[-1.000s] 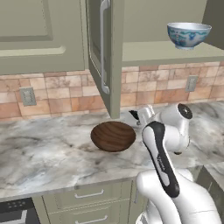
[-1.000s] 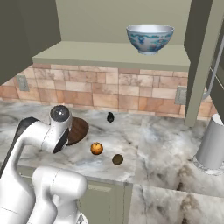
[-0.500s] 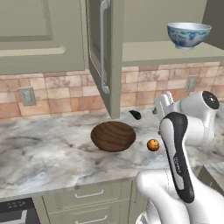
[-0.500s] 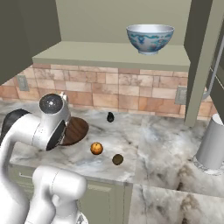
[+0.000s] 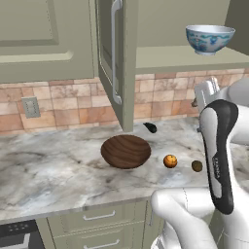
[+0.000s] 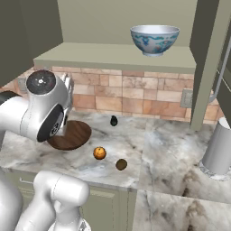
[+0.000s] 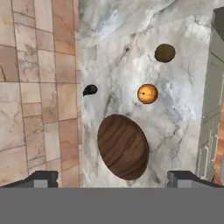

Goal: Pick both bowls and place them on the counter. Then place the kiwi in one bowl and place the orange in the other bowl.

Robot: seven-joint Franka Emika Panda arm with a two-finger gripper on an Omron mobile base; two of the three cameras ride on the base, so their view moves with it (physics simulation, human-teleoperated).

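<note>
The dark brown wooden bowl (image 5: 125, 151) (image 6: 70, 135) (image 7: 122, 146) sits upright on the marble counter (image 5: 48, 165) (image 6: 171, 158) (image 7: 118, 39). To its right lie the orange (image 5: 170, 161) (image 6: 99, 153) (image 7: 147, 93) and, beyond it, the kiwi (image 5: 196, 166) (image 6: 121, 164) (image 7: 165, 53). Up on the open cabinet shelf stands the white bowl with blue pattern (image 5: 209, 39) (image 6: 154, 39). My gripper (image 5: 204, 92) (image 6: 68, 88) (image 7: 113, 178) hangs open and empty well above the counter, looking down on the wooden bowl and the fruit.
A small black glossy thing (image 5: 150, 127) (image 6: 113, 120) (image 7: 89, 90) lies by the tiled backsplash behind the fruit. An open cabinet door (image 5: 114, 58) juts out above the wooden bowl. A steel canister (image 6: 219, 149) stands at the counter's right end.
The hand has risen from beside the wooden bowl and swung up and to the right, away from it, and its jaws have stayed open. The bowl and both fruits have not moved.
</note>
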